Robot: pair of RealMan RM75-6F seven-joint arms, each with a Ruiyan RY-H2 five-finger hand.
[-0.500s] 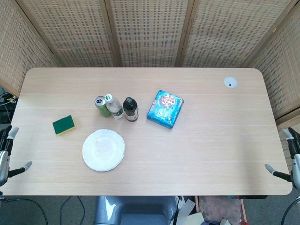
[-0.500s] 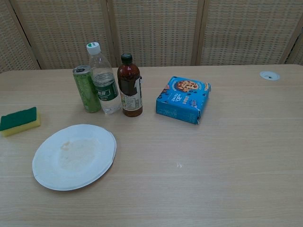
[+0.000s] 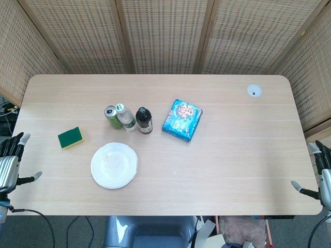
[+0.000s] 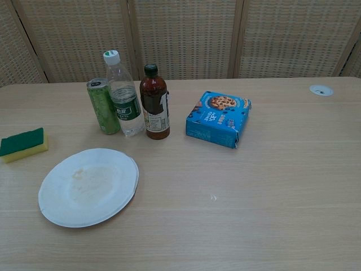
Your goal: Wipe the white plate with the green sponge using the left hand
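Note:
The white plate [image 3: 114, 165] [image 4: 88, 186] lies on the table's front left, with a faint smear in its middle. The green sponge [image 3: 71, 137] [image 4: 22, 144], green on top and yellow below, rests left of the plate and a little further back. My left hand [image 3: 9, 164] hangs open at the table's left edge, well left of the sponge, holding nothing. At the right edge my right hand [image 3: 319, 173] is open too, far from both objects. Neither hand shows in the chest view.
Behind the plate stand a green can [image 3: 111, 117], a clear water bottle [image 3: 125, 117] and a dark brown bottle [image 3: 144, 120]. A blue cookie box [image 3: 182, 120] lies mid-table. A round grommet [image 3: 254, 91] sits at the far right. Woven screens back the table.
My left hand has sunk a little and moved further back along the table's left edge. The right hand has hardly moved. Plate and sponge have not moved.

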